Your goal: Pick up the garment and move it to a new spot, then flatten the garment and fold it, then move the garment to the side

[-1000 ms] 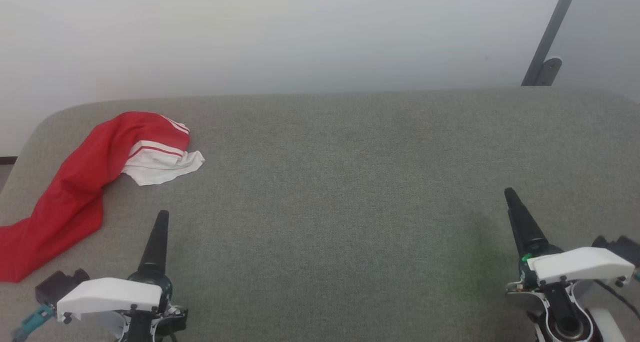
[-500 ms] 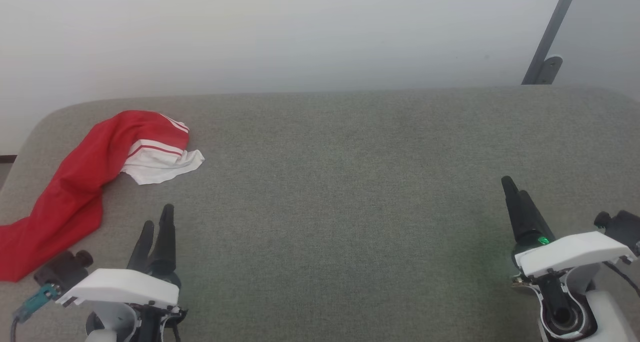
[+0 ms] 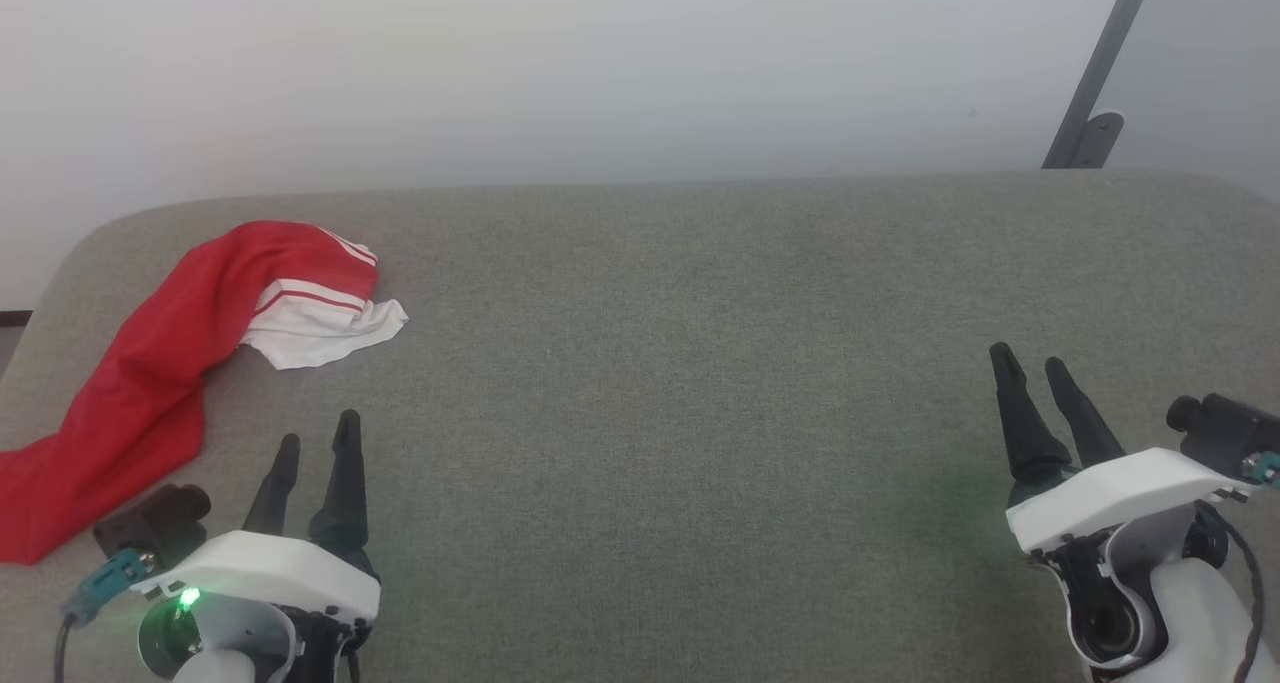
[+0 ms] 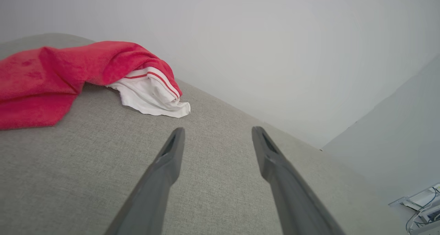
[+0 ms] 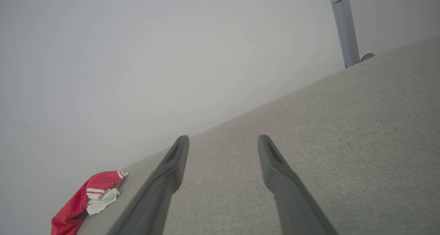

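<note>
The garment [image 3: 160, 363] is a bright red T-shirt, bunched into a long heap at the far left of the grey fabric table [image 3: 700, 363]. Its white sleeve end with red stripes lies at the heap's far right tip. My left gripper [image 3: 317, 443] hovers near the front left, open and empty, a short way right of the garment. In the left wrist view the garment [image 4: 62, 76] lies ahead and to the left of my left gripper [image 4: 217, 133]. My right gripper [image 3: 1030, 368] is open and empty at the front right. From the right wrist view the garment [image 5: 82, 200] is small and far off, beyond my right gripper [image 5: 223, 140].
A pale wall rises behind the table. A grey slanted metal post [image 3: 1100, 73] with a foot stands behind the far right corner. The table has rounded corners, and its left edge runs just beside the garment.
Both wrists have rolled, so each gripper's two spread fingers now show side by side in the head view. The right gripper has moved a little farther forward. The garment has not moved.
</note>
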{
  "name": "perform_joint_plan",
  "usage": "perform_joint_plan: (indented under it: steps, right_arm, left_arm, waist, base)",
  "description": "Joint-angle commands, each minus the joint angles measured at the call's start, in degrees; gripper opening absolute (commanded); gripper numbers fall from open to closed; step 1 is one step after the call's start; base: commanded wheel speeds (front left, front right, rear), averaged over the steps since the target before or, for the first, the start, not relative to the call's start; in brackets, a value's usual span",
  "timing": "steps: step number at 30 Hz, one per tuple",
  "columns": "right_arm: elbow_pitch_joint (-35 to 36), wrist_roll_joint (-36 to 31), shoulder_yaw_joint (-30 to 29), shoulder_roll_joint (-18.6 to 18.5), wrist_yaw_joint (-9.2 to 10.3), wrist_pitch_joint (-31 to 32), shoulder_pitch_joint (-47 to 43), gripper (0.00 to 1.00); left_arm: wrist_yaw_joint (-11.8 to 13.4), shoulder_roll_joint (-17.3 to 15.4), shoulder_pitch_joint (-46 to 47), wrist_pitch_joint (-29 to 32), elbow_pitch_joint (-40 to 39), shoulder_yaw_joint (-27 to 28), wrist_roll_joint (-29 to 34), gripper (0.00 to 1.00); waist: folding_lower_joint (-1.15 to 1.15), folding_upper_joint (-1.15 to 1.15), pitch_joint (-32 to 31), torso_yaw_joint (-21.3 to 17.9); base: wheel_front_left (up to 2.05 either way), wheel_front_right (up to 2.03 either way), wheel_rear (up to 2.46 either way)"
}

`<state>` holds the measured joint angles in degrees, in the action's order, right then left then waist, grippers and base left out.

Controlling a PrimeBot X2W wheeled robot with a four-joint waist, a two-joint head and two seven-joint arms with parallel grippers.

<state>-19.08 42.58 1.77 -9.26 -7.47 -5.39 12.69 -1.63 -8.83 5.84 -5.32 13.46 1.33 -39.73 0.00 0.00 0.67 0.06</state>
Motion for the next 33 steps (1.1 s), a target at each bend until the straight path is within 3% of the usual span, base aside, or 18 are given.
perform_joint_plan:
  steps: [1, 33]
  right_arm:
    - [0.0, -2.7, 0.3, -0.4, -0.02, -0.8, 1.7, 1.0]
    - [-5.2, -22.5, -0.4, -1.3, -0.03, -5.7, 4.3, 1.0]
  left_arm:
    - [0.5, -0.7, 0.6, -0.8, -0.5, -0.4, 2.4, 1.0]
    - [2.3, -2.3, 0.0, -5.7, 2.0, -1.8, 19.6, 1.0]
  waist:
    - [0.0, 0.0, -0.1, 0.0]
    - [0.0, 0.0, -0.5, -0.3]
  base:
    - [0.0, 0.0, 0.0]
    - [0.0, 0.0, 0.0]
